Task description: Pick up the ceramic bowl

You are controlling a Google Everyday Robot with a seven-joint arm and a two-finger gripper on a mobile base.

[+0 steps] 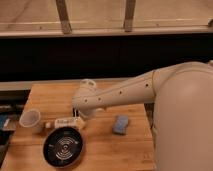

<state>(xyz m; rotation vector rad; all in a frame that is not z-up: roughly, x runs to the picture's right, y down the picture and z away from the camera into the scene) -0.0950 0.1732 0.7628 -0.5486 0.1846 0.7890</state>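
The ceramic bowl [63, 147] is wide, shallow and black with pale rings inside. It sits on the wooden table [105, 150] near the front left. My gripper [77, 116] hangs at the end of the white arm [125, 92], just above and behind the bowl's far rim, over a small white packet [65, 122]. The gripper is not holding the bowl.
A whitish translucent cup [31, 120] stands left of the bowl. A tiny pale item [48, 125] lies between the cup and the packet. A blue sponge [120, 125] lies to the right. My white body [185, 125] fills the right side. A dark ledge runs behind the table.
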